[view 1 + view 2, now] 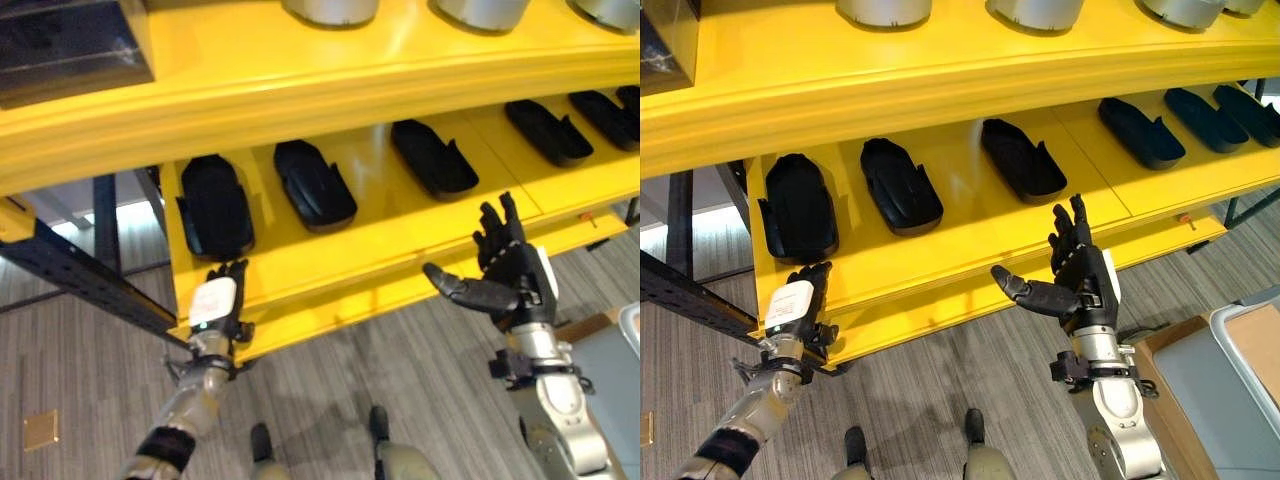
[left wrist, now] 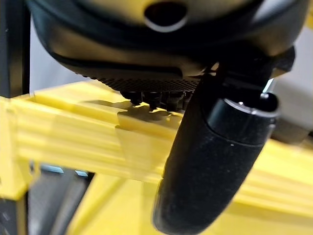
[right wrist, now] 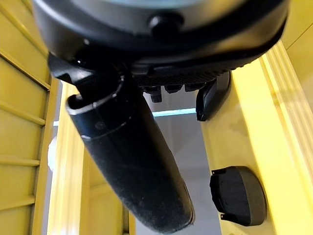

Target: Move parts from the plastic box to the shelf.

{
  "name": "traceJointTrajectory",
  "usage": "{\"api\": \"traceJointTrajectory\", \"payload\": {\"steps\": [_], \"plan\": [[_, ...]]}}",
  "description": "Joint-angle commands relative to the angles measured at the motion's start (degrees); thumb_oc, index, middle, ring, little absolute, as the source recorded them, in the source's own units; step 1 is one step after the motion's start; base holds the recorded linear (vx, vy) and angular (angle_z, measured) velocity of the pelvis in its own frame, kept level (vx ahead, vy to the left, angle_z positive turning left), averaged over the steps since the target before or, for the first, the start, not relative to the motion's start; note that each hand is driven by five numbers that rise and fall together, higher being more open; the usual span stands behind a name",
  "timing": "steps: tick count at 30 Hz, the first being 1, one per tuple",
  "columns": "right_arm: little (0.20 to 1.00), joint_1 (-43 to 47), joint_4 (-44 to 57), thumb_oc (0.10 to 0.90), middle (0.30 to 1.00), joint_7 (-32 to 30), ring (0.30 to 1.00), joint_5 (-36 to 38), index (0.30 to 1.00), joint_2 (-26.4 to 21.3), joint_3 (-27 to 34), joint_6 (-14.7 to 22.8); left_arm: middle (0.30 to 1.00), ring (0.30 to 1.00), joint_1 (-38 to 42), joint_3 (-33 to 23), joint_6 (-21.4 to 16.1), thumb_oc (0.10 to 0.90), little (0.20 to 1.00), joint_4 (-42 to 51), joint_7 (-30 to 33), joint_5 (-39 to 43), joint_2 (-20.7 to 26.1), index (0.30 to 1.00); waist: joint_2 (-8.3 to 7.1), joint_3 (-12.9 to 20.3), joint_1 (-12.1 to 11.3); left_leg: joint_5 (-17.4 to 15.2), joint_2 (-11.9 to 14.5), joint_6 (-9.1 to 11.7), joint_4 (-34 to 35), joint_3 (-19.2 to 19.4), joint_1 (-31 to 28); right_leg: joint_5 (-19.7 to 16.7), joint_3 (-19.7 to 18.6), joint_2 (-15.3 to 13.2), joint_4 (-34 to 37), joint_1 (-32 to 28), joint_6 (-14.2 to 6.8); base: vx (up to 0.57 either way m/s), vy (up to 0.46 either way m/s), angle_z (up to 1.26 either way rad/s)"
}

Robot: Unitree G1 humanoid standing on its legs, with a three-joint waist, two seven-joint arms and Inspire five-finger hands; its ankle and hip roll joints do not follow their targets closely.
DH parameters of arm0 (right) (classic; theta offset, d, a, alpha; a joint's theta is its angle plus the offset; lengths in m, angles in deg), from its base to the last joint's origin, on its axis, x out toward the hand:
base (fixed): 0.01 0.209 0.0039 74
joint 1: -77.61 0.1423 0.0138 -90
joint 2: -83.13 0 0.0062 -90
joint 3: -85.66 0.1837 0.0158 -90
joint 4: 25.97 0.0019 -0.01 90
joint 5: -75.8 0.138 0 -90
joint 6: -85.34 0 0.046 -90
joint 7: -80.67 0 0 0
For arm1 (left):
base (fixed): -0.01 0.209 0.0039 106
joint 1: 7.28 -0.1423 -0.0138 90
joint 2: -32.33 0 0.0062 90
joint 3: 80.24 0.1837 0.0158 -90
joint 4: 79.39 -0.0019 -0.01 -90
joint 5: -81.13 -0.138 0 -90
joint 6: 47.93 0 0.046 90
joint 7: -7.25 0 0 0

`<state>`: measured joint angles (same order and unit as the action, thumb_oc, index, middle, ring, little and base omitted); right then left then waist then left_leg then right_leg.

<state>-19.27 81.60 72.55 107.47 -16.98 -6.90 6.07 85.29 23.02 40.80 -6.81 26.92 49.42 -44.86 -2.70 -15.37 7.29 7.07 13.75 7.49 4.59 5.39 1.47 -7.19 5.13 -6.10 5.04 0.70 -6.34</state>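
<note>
Black parts (image 1: 315, 183) lengthwise across shelf (image 1: 420, 215)

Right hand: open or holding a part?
Open, empty: the right hand has straight fingers and thumb spread before the yellow shelf.

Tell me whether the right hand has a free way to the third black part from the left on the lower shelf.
Probably yes. The right hand is open, holds nothing and hovers just in front of the lower shelf. The third black part lies beyond it with only bare yellow shelf between; the upper shelf overhangs somewhat.

left robot hand (image 1: 222, 303): raised, fingers straight | right robot hand (image 1: 508, 268): raised, fingers spread
</note>
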Motion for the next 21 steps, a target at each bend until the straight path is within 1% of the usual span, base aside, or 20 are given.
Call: {"api": "traceJointTrajectory", "payload": {"steps": [1, 2, 3, 4, 5, 7, 10, 13, 15, 18, 21], "plan": [[1.000, 5.43, 4.72, 0.900, 1.000, 0.39, 1.000, -1.79, 1.000, -0.67, 4.43, 5.90, 1.000, 1.000, -0.98, 1.70, -5.34, 0.900, 1.000, 0.51, -7.57, 6.08, 0.21, 1.000, -1.15, -0.22, 0.44, 0.57, 0.37, -0.85, 0.41, 1.40, -3.12, 4.70, 0.90, 2.38, -6.92, 1.28, 2.48, 0.00, 0.000, 0.00], [1.000, 5.58, 4.35, 0.900, 1.000, 0.70, 1.000, -1.87, 1.000, -0.76, 4.21, 5.65, 1.000, 1.000, -2.62, 1.58, -6.09, 0.900, 1.000, 2.56, -8.53, 6.45, 0.89, 1.000, -1.06, -0.28, 0.21, 0.51, 0.30, -0.90, 0.41, 1.36, -3.18, 4.63, 0.88, 2.31, -6.76, 1.11, 2.45, 0.00, 0.000, 0.00], [1.000, 5.88, 3.51, 0.900, 1.000, 1.22, 1.000, -2.67, 1.000, -1.34, 3.84, 5.08, 1.000, 1.000, -6.34, 1.39, -8.10, 0.900, 1.000, 8.00, -10.98, 7.89, 2.82, 1.000, -0.88, -0.38, -0.43, 0.39, 0.13, -0.97, 0.41, 1.18, -3.18, 4.55, 1.10, 2.14, -6.42, 0.76, 2.37, 0.00, 0.000, 0.00], [1.000, 5.89, 3.44, 0.900, 1.000, 1.24, 1.000, -2.67, 1.000, -1.28, 3.68, 5.12, 1.000, 1.000, -6.80, 1.07, -7.97, 0.900, 1.000, 8.54, -11.31, 8.04, 3.01, 1.000, -0.97, -0.30, -0.33, 0.37, 0.13, -0.97, 0.41, 1.19, -3.22, 4.52, 1.11, 2.14, -6.35, 0.69, 2.37, -0.01, 0.028, 0.04], [1.000, 6.31, 1.98, 0.900, 1.000, 1.15, 1.000, -5.24, 1.000, -2.30, 3.11, 4.43, 1.000, 1.000, -9.73, 0.98, -9.89, 0.900, 1.000, 13.71, -13.29, 9.31, 5.19, 1.000, -0.78, -0.27, -0.99, 0.22, -0.13, -1.11, 0.41, 0.89, -3.12, 4.30, 1.37, 1.90, -5.90, 0.27, 2.19, -0.01, 0.029, 0.03], [1.000, 6.91, 0.58, 0.900, 1.000, 1.69, 1.000, -5.69, 1.000, -3.03, 2.08, 4.10, 1.000, 1.000, -11.62, 0.47, -10.75, 0.900, 1.000, 17.56, -14.84, 10.89, 6.66, 1.000, -0.73, -0.24, -1.33, 0.07, -0.38, -1.20, 0.41, 0.72, -3.12, 4.06, 1.60, 1.63, -5.48, -0.10, 2.05, -0.02, 0.031, 0.05], [1.000, 7.44, -0.49, 0.900, 1.000, 2.64, 1.000, -7.29, 1.000, -4.23, 0.87, 3.43, 1.000, 1.000, -14.06, -0.14, -11.44, 0.900, 1.000, 20.42, -16.53, 12.65, 7.61, 1.000, -0.65, -0.13, -1.75, -0.16, -0.70, -1.35, 0.41, 0.44, -3.08, 3.75, 1.77, 1.30, -4.86, -0.47, 1.87, -0.01, 0.018, 0.03], [1.000, 8.23, -2.45, 0.900, 1.000, 3.22, 1.000, -7.89, 1.000, -5.10, -0.06, 2.76, 1.000, 1.000, -15.70, -1.62, -11.76, 0.900, 1.000, 22.18, -16.54, 13.46, 8.24, 1.000, -0.62, -0.09, -2.24, -0.37, -1.06, -1.52, 0.41, 0.23, -3.01, 3.36, 1.86, 1.09, -4.29, -0.75, 1.74, -0.01, 0.021, 0.03], [1.000, 10.47, -4.26, 0.900, 1.000, 2.96, 1.000, -11.78, 1.000, -6.79, -1.60, 2.07, 1.000, 1.000, -16.97, -3.54, -12.04, 0.900, 1.000, 23.63, -16.12, 13.63, 9.12, 1.000, -0.59, -0.17, -2.83, -0.60, -1.42, -1.73, 0.41, 0.10, -2.83, 2.81, 1.78, 0.77, -3.59, -0.84, 1.49, -0.03, 0.032, 0.12], [1.000, 14.66, -6.41, 0.900, 1.000, 3.20, 1.000, -15.49, 1.000, -8.51, -3.94, 1.18, 1.000, 1.000, -18.14, -5.59, -12.46, 0.900, 1.000, 24.97, -15.73, 13.26, 10.23, 1.000, -0.51, -0.55, -3.69, -0.70, -1.97, -1.96, 0.41, 0.07, -2.43, 2.21, 1.66, 0.28, -3.03, -0.74, 1.25, -0.03, 0.038, 0.03], [1.000, 16.97, -7.67, 0.900, 1.000, 3.58, 1.000, -16.60, 1.000, -9.03, -5.30, 0.63, 1.000, 1.000, -18.72, -5.71, -12.70, 0.900, 1.000, 25.26, -15.89, 13.23, 10.53, 1.000, -0.47, -0.72, -4.18, -0.75, -2.22, -2.08, 0.41, 0.02, -2.39, 2.01, 1.72, 0.08, -2.88, -0.78, 1.12, -0.01, 0.023, 0.05]]}}
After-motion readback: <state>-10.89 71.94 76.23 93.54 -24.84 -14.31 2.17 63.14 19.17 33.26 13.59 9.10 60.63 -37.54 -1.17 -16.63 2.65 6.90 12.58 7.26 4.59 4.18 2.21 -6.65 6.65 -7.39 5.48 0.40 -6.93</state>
